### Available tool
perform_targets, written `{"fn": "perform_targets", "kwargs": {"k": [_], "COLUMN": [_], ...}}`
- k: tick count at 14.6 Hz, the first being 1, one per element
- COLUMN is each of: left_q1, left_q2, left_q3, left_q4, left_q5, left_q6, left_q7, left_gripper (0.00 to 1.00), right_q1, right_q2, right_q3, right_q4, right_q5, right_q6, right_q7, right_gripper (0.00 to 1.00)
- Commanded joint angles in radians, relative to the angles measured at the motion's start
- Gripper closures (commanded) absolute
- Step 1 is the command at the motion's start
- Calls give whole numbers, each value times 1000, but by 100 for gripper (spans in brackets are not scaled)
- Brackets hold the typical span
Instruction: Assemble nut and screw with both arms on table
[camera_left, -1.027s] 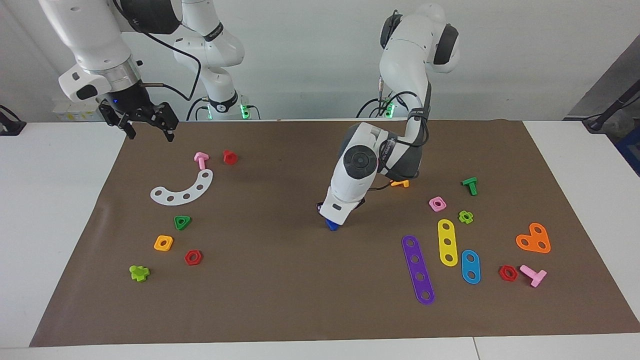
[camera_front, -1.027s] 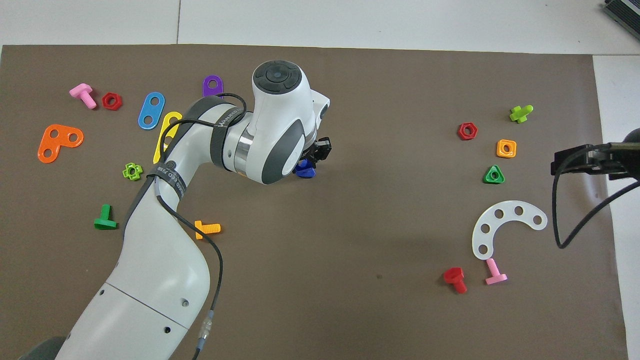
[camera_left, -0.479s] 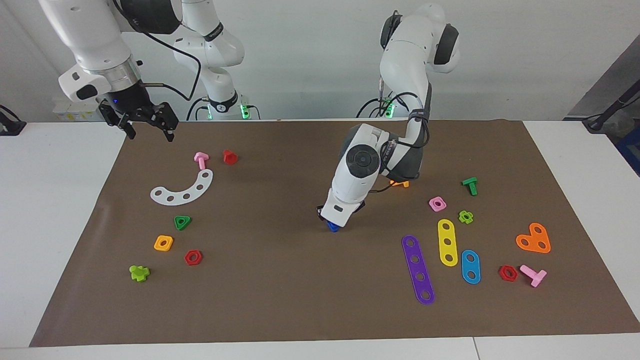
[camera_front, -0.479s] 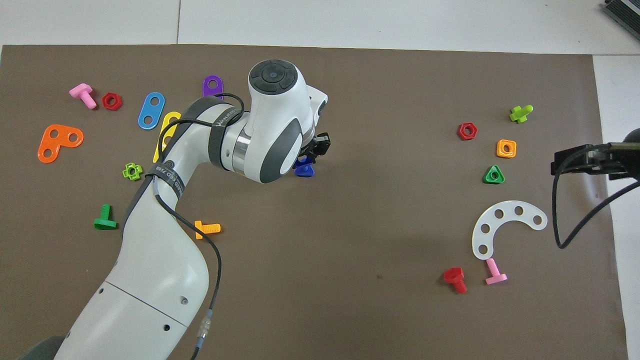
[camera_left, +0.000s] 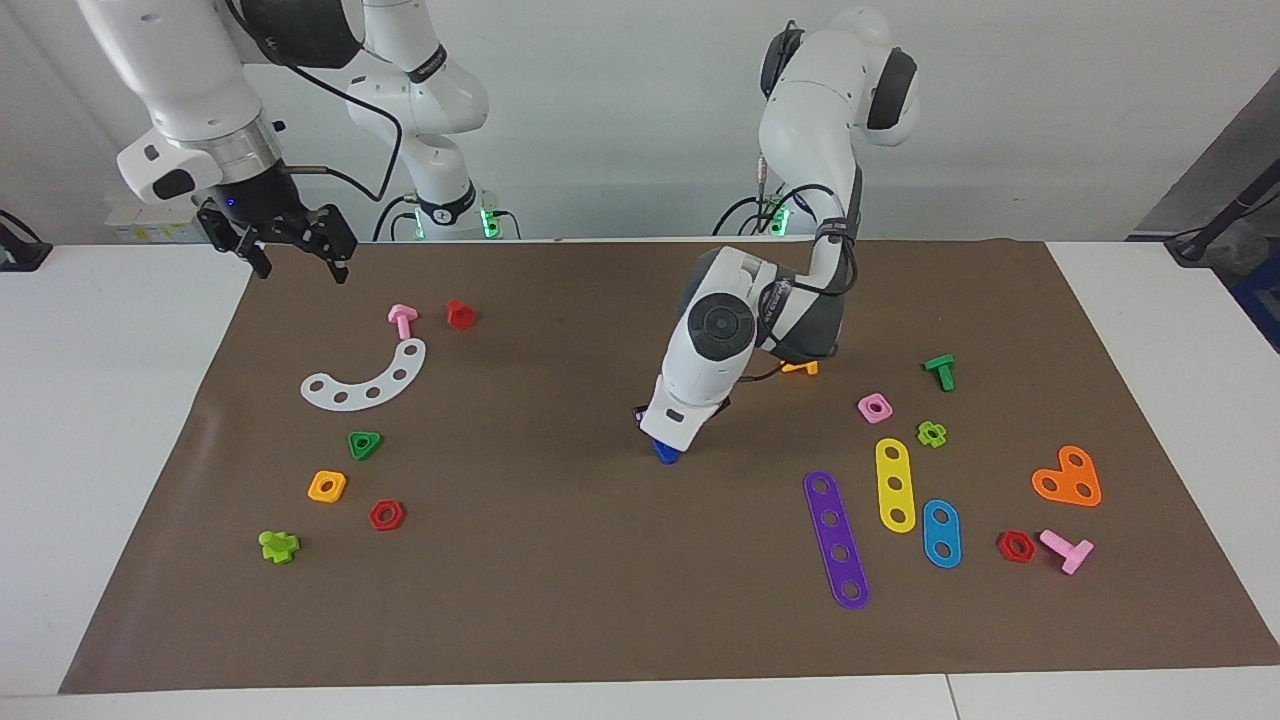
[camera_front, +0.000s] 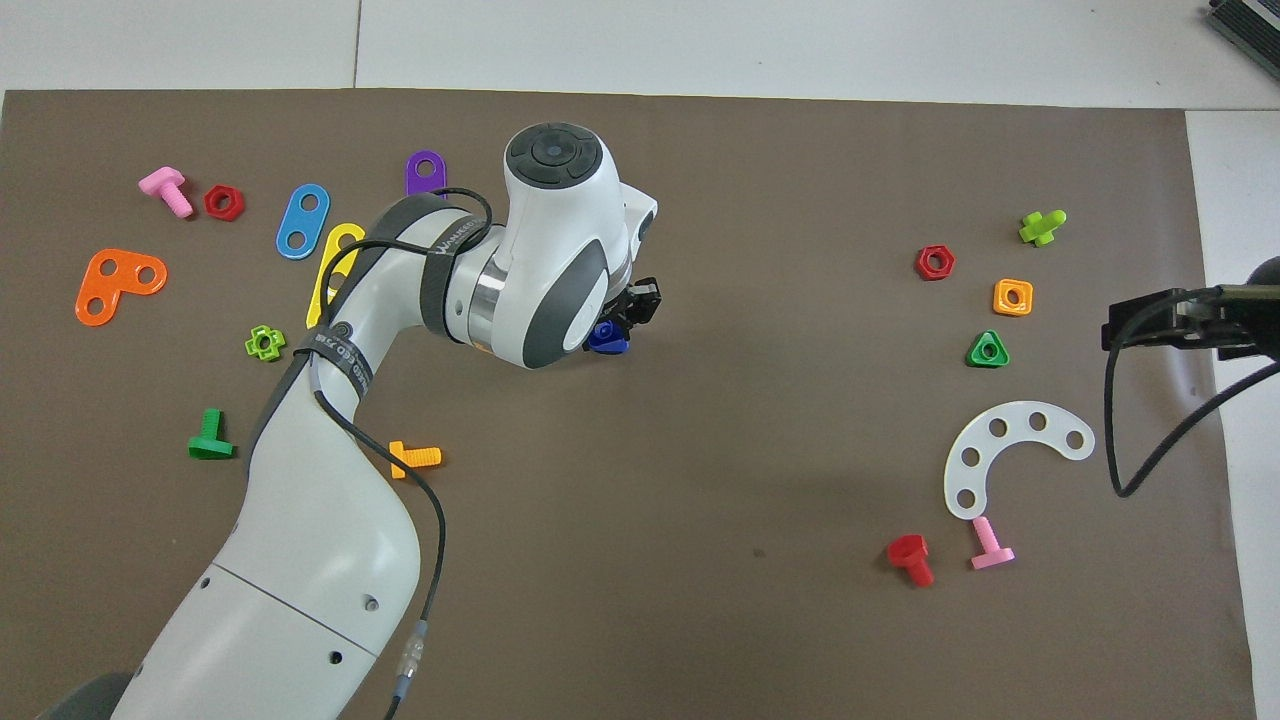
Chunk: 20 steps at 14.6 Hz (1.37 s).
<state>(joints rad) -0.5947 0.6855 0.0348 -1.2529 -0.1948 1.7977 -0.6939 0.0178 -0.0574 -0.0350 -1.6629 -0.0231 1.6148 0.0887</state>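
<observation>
The left gripper has its jaws clamped on a blue piece, nut or screw I cannot tell, at mid-bench, probably to set it down, while the right gripper waits with jaws apart over the mat's edge.

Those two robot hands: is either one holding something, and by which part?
The left hand is shut on a small dark blue piece just above the mat; which part it grips is hidden. The right hand waits open, empty.
</observation>
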Motion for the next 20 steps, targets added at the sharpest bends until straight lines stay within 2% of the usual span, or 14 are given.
{"fn": "perform_targets", "kwargs": {"k": [1,11,17,18,19,20], "left_q1": [-8,-23,-25,-27,-27,-28], "left_q2": [-9,-17,-35,-37,-37,-37], "left_q3": [5,11,14,14,16,16], "left_q4": [-5,-74,-117,-118,-115,-111], "left_q5": [-21,-8,-5,-6,-5,-6], "left_q6": [-15,124,135,135,135,137], "left_q7": [-16,-15,-15,-16,-16,-16], "left_gripper": [67,68,69,63,48,27], "right_q1": [-5,-5,-5,-5,-5,-5], "right_q2": [-18,-18,-18,-18,-18,-18], "right_q3": [4,4,4,4,4,4], "right_q4": [-14,-14,-14,-14,-14,-14], "right_q5": [12,11,11,11,12,11], "right_q6": [-7,-7,-7,-7,-7,-7], "right_q7": [8,8,8,8,8,8], "right_gripper": [0,0,0,0,0,0]}}
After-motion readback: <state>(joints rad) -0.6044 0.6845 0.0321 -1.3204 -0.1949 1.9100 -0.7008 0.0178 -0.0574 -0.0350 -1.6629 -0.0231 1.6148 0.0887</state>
